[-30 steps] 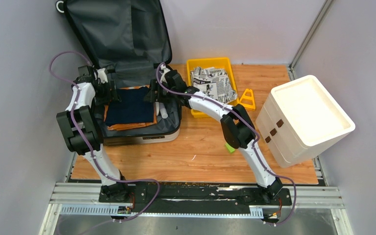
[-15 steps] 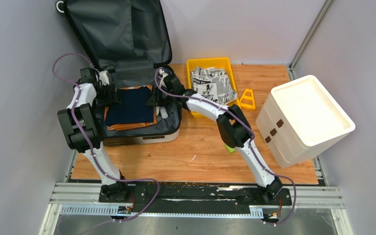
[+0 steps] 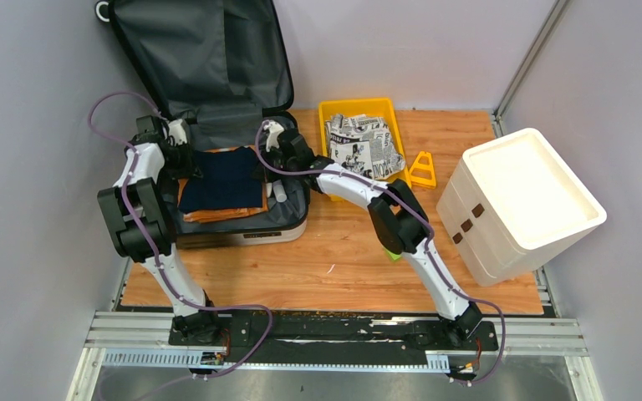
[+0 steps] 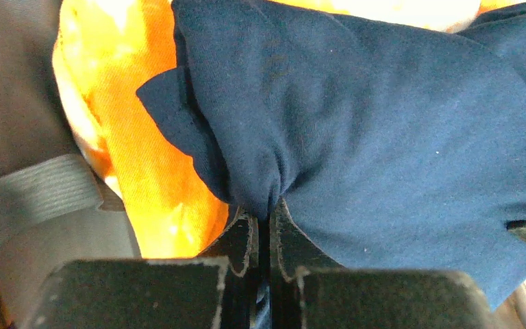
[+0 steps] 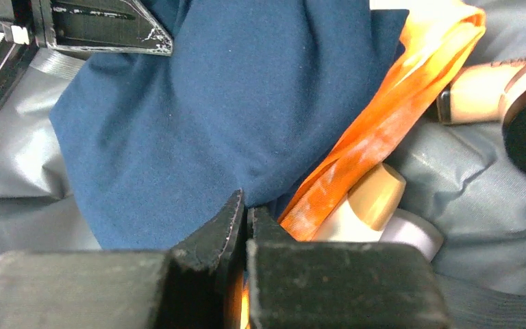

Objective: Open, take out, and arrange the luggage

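Observation:
The luggage (image 3: 242, 230) lies open at the back left of the table, its dark grey lined lid (image 3: 201, 58) leaning on the wall. Inside, a navy cloth (image 3: 221, 180) (image 4: 383, 123) (image 5: 198, 103) rests on an orange cloth (image 3: 217, 215) (image 4: 144, 171) (image 5: 383, 130). My left gripper (image 3: 194, 160) (image 4: 268, 212) is shut on the navy cloth's left edge, which bunches at the tips. At the cloth's right edge my right gripper (image 3: 261, 159) (image 5: 245, 205) is shut on it, with orange cloth showing just beside the jaws.
White bottles (image 3: 279, 192) (image 5: 377, 205) lie in the case's right side. A yellow tray (image 3: 355, 104) holds a newspaper-print cloth (image 3: 364, 144). An orange triangle (image 3: 422, 170) sits to its right, and a white foam box (image 3: 518, 200) at the far right.
Both grippers have shut on the navy cloth's opposite edges. The right gripper also crept a little to the left, towards the cloth.

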{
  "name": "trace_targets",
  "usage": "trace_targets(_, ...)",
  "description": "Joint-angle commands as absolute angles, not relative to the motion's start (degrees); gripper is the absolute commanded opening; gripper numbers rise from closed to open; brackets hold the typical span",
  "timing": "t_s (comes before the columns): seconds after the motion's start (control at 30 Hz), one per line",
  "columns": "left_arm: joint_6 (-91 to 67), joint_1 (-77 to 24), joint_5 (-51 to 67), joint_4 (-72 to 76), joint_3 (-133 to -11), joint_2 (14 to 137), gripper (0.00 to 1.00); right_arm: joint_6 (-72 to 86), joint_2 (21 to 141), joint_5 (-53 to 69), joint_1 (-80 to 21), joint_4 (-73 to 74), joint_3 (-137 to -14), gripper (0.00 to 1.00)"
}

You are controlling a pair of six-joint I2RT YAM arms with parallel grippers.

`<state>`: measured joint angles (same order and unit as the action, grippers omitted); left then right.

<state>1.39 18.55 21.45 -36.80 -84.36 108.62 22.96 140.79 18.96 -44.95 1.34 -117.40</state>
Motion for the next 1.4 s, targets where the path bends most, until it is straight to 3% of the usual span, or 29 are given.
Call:
trace_targets(0.0, -2.21, 18.72, 16.68, -34.73, -83.81, 101.88, 0.0, 15.56, 135.19, 16.53, -45.09, -3.91, -118.15, 0.0)
trace_targets(0.1, -3.45, 17.33, 8.51, -35.16, -84.47, 100.42, 0.0, 15.18, 134.38, 14.91, -45.07, -2.72, -119.5, 0.0)
trace_targets(0.6, -3.26, 16.17, 13.4, -29.9, -81.59, 104.63, 0.0, 12.09, 137.44, 11.35, -43.95, -2.86, -119.98, 0.0)
trace_targets(0.63, -3.04, 16.22, 13.44, -30.04, -81.79, 105.13, 0.01, 12.1, 137.46, 11.42, -43.93, -2.86, -119.89, 0.0)
trace_targets(0.7, -2.2, 16.36, 12.47, -30.13, -82.06, 105.71, 0.15, 12.36, 137.42, 11.78, -43.88, -2.82, -119.75, 0.0)
trace_targets(0.77, -1.02, 16.65, 10.46, -30.33, -82.3, 105.76, 0.22, 13.16, 136.93, 12.46, -43.94, -2.81, -119.31, 0.0)
trace_targets(0.87, -0.12, 17.53, 9.62, -30.36, -82.6, 105.57, 0.1, 15.38, 136.33, 14.81, -44.01, -3.13, -117.96, 0.02)
trace_targets(0.93, 1.52, 17.84, 9.63, -30.35, -82.89, 105.64, 0.0, 16.94, 136.51, 17.07, -44.12, -3.08, -117.38, 0.12)
trace_targets(1.03, 2.3, 18.01, 10.75, -30.74, -83.62, 106.89, 0.0, 19.4, 137.37, 18.8, -44.2, -2.37, -117.25, 0.26)
trace_targets(1.1, 2.45, 18.02, 10.77, -31.75, -84.29, 108.03, 0.1, 20.38, 137.71, 19.06, -44.21, -2.03, -116.96, 0.28)
trace_targets(1.13, 2.5, 18.02, 10.57, -32.0, -84.38, 108.5, 0.28, 20.65, 137.83, 19.13, -44.21, -2.02, -116.78, 0.28)
trace_targets(1.27, 3.42, 18.05, 9.41, -31.97, -83.56, 108.72, 0.68, 20.47, 138.14, 18.93, -44.21, -2.02, -116.58, 0.28)
trace_targets(1.37, 4.24, 18.07, 11.35, -31.91, -83.45, 109.03, 0.75, 20.22, 138.73, 18.88, -44.2, -2.02, -117.16, 0.28)
